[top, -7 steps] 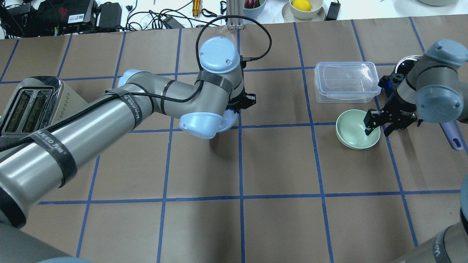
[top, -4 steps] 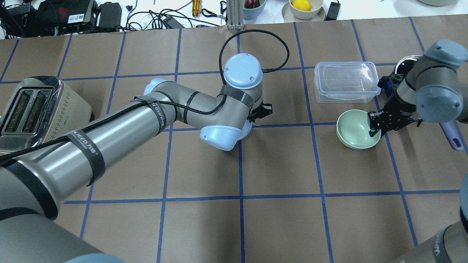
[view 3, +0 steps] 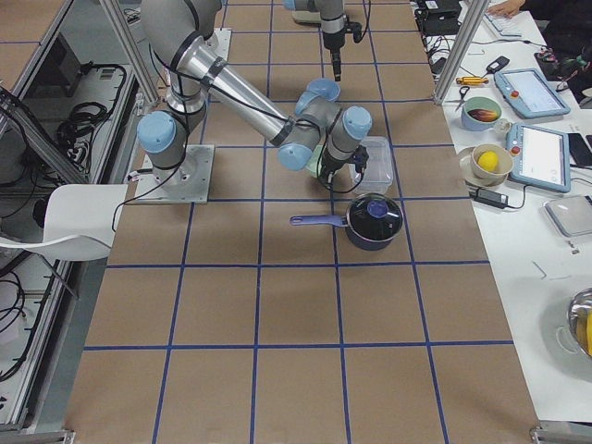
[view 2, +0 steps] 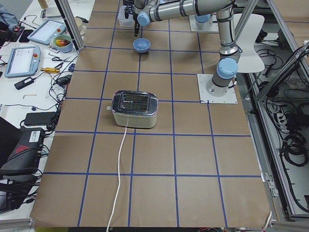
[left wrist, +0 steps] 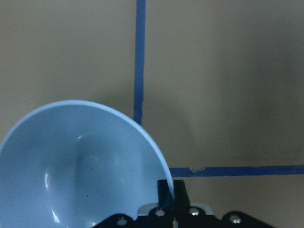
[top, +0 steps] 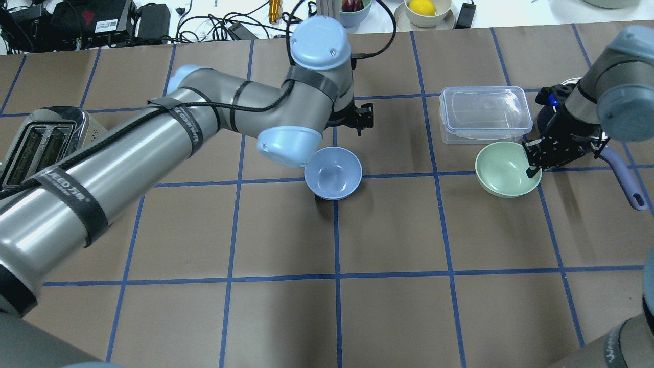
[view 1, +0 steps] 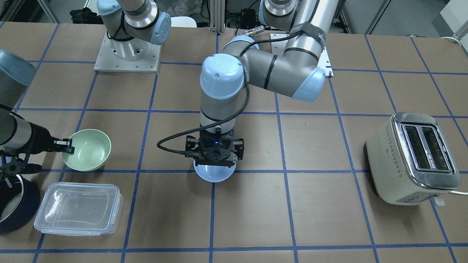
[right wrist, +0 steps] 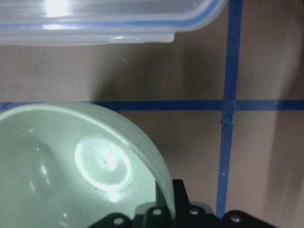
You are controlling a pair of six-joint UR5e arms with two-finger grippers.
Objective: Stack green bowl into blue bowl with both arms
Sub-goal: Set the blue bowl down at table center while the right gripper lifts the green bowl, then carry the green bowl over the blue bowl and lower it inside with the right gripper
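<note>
The blue bowl [top: 333, 180] sits upright at the table's middle, on a tape crossing. My left gripper [view 1: 215, 163] points straight down and is open above its rim; the left wrist view shows the rim at the gripper [left wrist: 166, 190] fingers, with the bowl [left wrist: 71, 175] to their left. The green bowl [top: 503, 171] is at the right, just in front of the clear container. My right gripper [top: 531, 168] is shut on its right rim and holds it a little off the table. The right wrist view shows that rim running into the gripper [right wrist: 166, 194], with the bowl [right wrist: 71, 166] to the left.
A clear lidded container [top: 484, 113] stands just behind the green bowl. A dark navy saucepan [view 1: 14, 208] with a purple handle [top: 626, 181] is under my right arm. A toaster [top: 41, 148] stands at the far left. Cables and dishes line the bench behind.
My left arm rose and swung back, uncovering the blue bowl it had carried rightward. My right gripper closed on the green bowl's rim and moved it slightly toward the clear container.
</note>
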